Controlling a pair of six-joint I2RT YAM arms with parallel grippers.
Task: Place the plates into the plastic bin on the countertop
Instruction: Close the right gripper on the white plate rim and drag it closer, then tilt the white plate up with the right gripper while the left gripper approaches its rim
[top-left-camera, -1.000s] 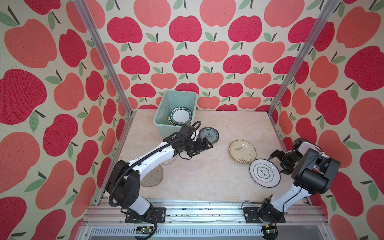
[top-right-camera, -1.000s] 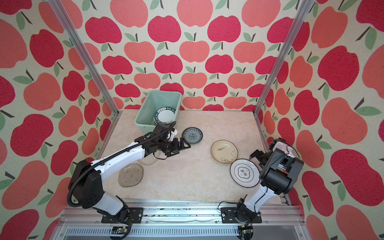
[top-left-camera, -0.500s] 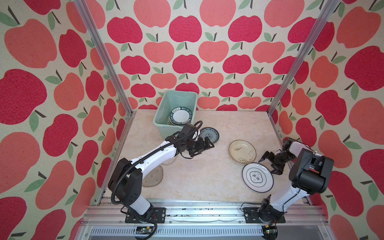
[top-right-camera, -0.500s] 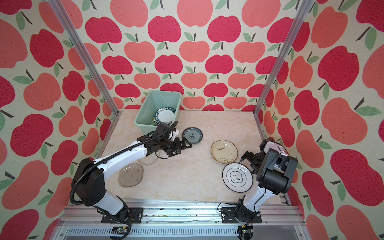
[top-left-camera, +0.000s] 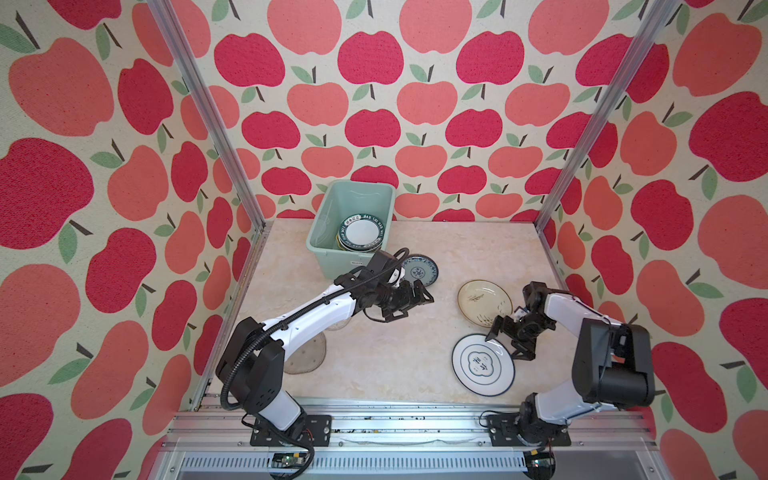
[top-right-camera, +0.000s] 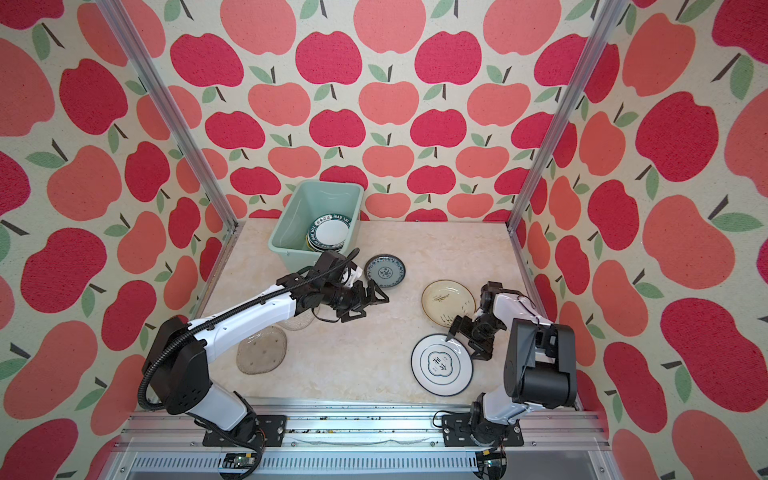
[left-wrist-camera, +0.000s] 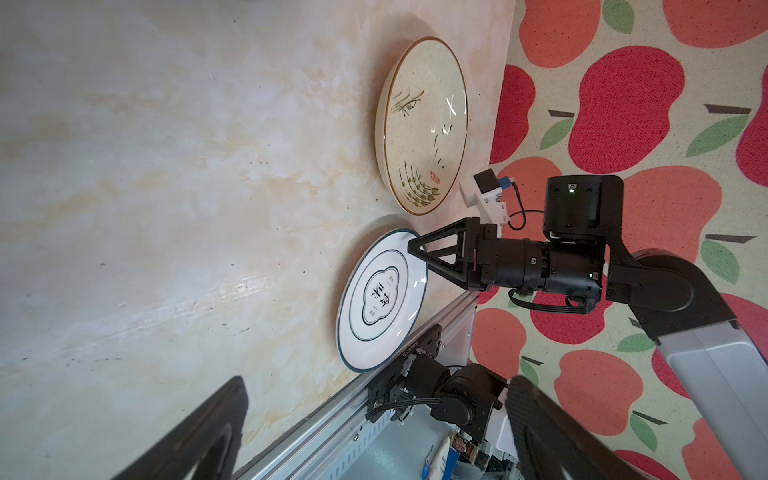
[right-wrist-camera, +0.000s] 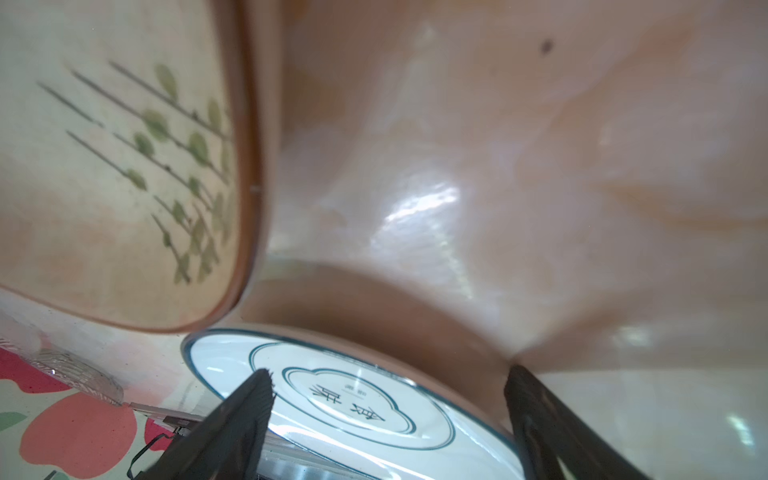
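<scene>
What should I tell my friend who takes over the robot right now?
Left gripper: open, empty, beside the small blue-patterned plate.
Right gripper: open, jaws either side of the white blue-rimmed plate at its rim.
Plastic bin: at the back of the countertop, with a stack of plates inside.
Done: that stack is in.
Left: five plates on the countertop: the blue-patterned one, the cream plate, the blue-rimmed one, a grey-brown plate, and a glass plate partly under the left arm.
</scene>
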